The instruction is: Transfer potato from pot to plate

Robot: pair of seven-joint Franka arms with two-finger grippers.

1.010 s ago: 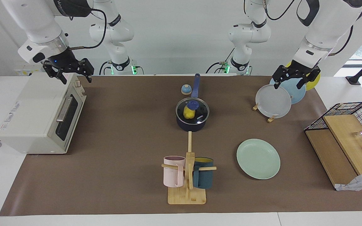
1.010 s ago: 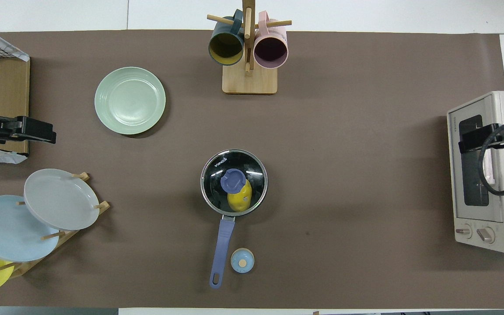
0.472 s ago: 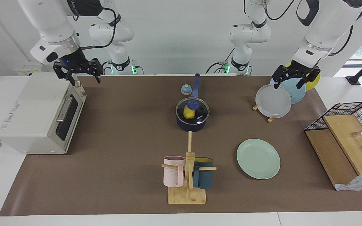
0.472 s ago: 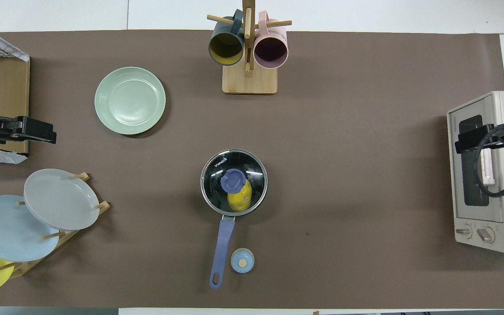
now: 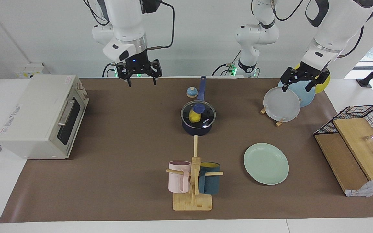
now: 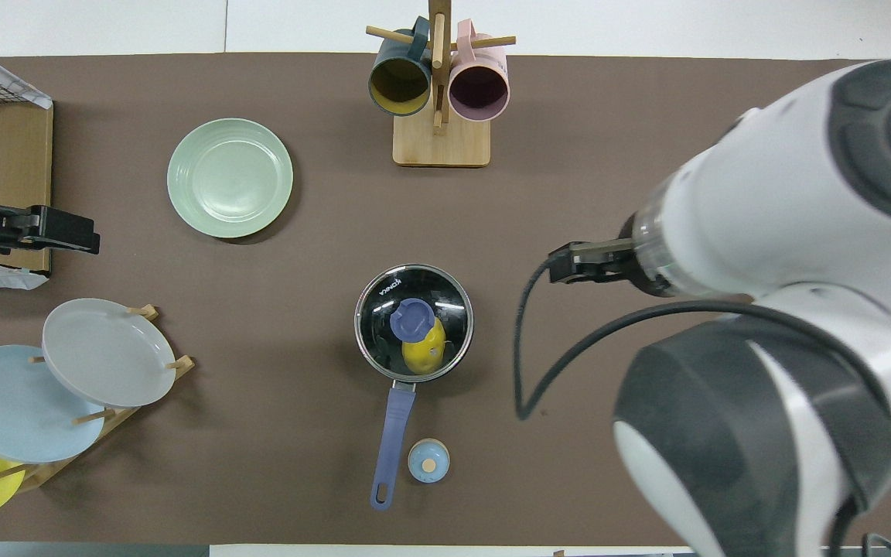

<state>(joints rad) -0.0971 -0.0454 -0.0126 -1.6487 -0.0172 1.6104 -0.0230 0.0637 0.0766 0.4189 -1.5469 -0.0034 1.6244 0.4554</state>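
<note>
My right hand (image 5: 142,77) hangs in the air with its fingers spread apart and nothing between them, over the middle of the brown mat. From that hand, the pot (image 5: 198,124) sits lower down on the table and toward the left arm's end, well apart from it. I see a glass lid (image 6: 413,300) with a blue knob on the pot, and through the glass the potato (image 6: 424,352) lies inside, on the handle side of the pot. The pot's blue handle (image 6: 391,445) points toward the robots, with a small blue bell (image 6: 428,460) just beside it.

My left hand (image 5: 299,82) waits farther out than the rack of upright plates (image 5: 282,105), fingers apart and empty. From this hand the plate (image 5: 266,163) lies flat on the table, farther out from the robots and bare on top. From the right hand, the toaster oven (image 5: 40,116) stands toward the right arm's end, and the mug tree (image 5: 193,181) stands farther out than the pot.
</note>
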